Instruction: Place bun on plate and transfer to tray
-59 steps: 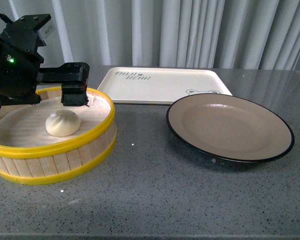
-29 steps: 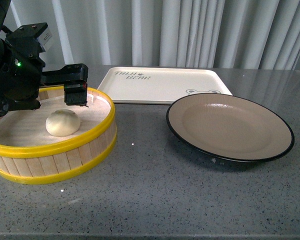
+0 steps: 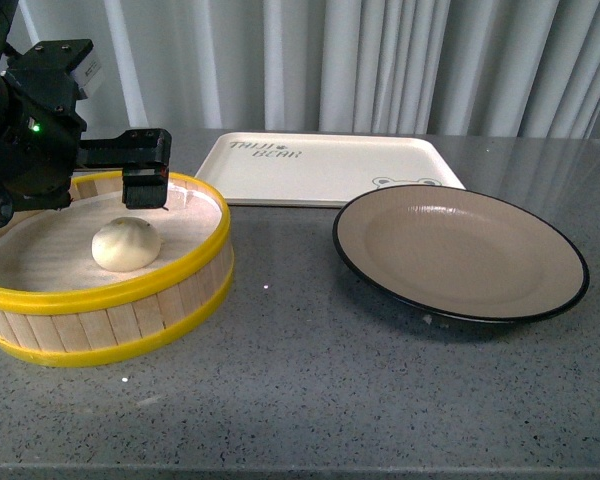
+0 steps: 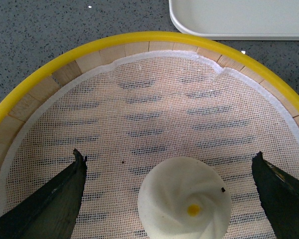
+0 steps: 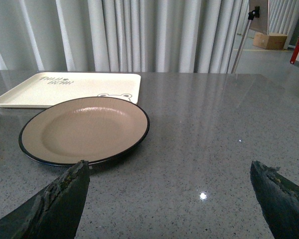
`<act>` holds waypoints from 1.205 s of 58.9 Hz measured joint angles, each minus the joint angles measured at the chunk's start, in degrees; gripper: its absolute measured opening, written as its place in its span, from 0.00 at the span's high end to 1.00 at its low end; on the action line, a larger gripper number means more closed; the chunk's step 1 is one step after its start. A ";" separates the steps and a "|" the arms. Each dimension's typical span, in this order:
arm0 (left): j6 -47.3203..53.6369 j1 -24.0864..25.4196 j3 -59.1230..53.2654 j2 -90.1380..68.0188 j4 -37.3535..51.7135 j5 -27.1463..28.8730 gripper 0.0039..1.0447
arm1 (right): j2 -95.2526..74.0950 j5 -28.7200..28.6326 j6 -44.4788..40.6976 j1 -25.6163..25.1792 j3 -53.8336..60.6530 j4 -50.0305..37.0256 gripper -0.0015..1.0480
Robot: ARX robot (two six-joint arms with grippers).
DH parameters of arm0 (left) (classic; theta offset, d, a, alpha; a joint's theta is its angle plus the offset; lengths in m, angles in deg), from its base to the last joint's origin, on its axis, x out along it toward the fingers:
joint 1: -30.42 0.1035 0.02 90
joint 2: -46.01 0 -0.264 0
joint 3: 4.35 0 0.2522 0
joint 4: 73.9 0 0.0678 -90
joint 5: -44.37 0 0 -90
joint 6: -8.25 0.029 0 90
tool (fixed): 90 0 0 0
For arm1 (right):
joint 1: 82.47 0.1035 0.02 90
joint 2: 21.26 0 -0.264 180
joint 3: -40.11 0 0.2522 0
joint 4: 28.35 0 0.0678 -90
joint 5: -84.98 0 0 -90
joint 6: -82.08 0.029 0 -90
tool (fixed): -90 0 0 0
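Left pincer (image 4: 169, 153) gapes above the bun (image 4: 184, 201), straddling without touching it.

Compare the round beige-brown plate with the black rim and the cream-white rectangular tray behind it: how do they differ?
Shape: the beige-brown, black-rimmed plate is round and dished; the cream-white tray is rectangular and flat, with rounded corners. Markings: the plate is plain; the tray bears dark lettering and a bear face. Place: the plate lies nearer the robot than the tray. Both are empty and rest on the grey table.
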 joint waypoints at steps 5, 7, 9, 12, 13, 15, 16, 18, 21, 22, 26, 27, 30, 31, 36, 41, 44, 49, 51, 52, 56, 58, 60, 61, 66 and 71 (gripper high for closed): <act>0.48 -0.20 -0.15 -0.04 0.02 0.11 0.06 | 0.00 0.00 0.00 0.00 0.00 0.00 0.08; 0.66 -0.26 -0.17 -0.04 0.02 0.28 0.06 | 0.00 0.00 0.00 0.00 0.00 0.00 0.08; 0.76 -0.31 -0.17 -0.04 0.00 0.35 0.06 | 0.00 0.00 0.00 0.00 0.00 0.00 0.08; 1.05 -0.35 -0.24 -0.07 0.00 0.48 0.06 | 0.00 0.00 0.00 0.00 0.00 0.00 0.08; 1.07 -0.37 -0.28 -0.04 0.00 0.46 0.06 | 0.00 0.00 0.00 0.00 0.00 0.00 0.08; 1.11 -0.46 -0.50 -0.04 0.00 0.48 0.06 | 0.00 0.00 0.00 0.00 0.00 0.00 0.08; 1.16 -0.50 -0.63 -0.07 0.00 0.48 0.06 | 0.00 0.00 0.00 0.00 0.00 0.00 0.08; 1.20 -0.55 -0.85 -0.07 -0.02 0.48 0.06 | 0.00 0.00 0.00 0.00 0.00 0.00 0.08; 1.18 -0.55 -1.01 -0.20 -0.28 0.46 0.06 | 0.00 0.00 0.00 0.00 0.00 0.00 0.08; 1.09 -0.55 -1.01 -0.22 -0.35 0.44 0.06 | 0.00 0.00 0.00 0.00 0.00 0.00 0.08; 0.79 -0.55 -1.01 -0.46 -0.92 0.31 0.06 | 0.00 0.00 0.00 0.00 0.00 0.00 0.08; 0.79 -0.55 -1.01 -0.61 -1.05 0.31 0.06 | 0.00 0.00 0.00 0.00 0.00 0.00 0.08; 0.74 -0.55 -1.01 -0.87 -1.07 0.31 0.06 | 0.00 0.00 0.00 0.00 0.00 0.00 0.08; 0.68 -0.55 -1.01 -0.94 -1.07 0.33 0.06 | 0.00 0.00 0.00 0.00 0.00 0.00 0.08; 0.59 -0.55 -1.03 -0.94 -1.07 0.37 0.06 | 0.00 0.00 0.00 0.00 0.00 0.00 0.08; 0.61 -0.57 -1.03 -0.94 -1.07 0.48 0.06 | 0.00 0.00 0.00 0.00 0.00 0.00 0.08; 0.61 -0.57 -1.03 -0.94 -1.07 0.48 0.06 | 0.00 0.00 0.00 0.00 0.00 0.00 0.08; 0.61 -0.61 -1.03 -1.07 -1.07 0.76 0.10 | 0.00 0.00 0.00 0.00 0.00 0.00 0.08; 0.61 -0.61 -1.03 -1.14 -1.07 0.94 0.15 | 0.00 0.00 0.00 0.00 0.00 0.00 0.08; 0.61 -0.63 -1.03 -1.14 -1.07 0.94 0.17 | 0.00 0.00 0.00 0.00 0.00 0.00 0.08; 0.61 -0.68 -1.05 -1.16 -1.07 1.01 0.30 | 0.00 0.00 0.00 0.00 0.00 0.00 0.08; 0.61 -0.68 -1.05 -1.16 -1.05 1.01 0.37 | 0.00 0.00 0.00 0.00 0.00 0.00 0.08; 0.61 -0.68 -1.05 -1.16 -1.01 0.98 0.44 | 0.00 0.00 0.00 0.00 0.00 0.00 0.08; 0.59 -0.72 -1.05 -1.16 -0.98 0.94 0.49 | 0.00 0.00 0.00 0.00 0.00 0.00 0.08; 0.39 -0.74 -1.03 -1.14 -0.63 0.96 0.63 | 0.00 0.00 0.00 0.00 0.00 0.00 0.08; 0.70 -0.92 -1.03 -0.85 0.04 1.55 0.74 | 0.00 0.00 0.00 0.00 0.00 0.00 0.08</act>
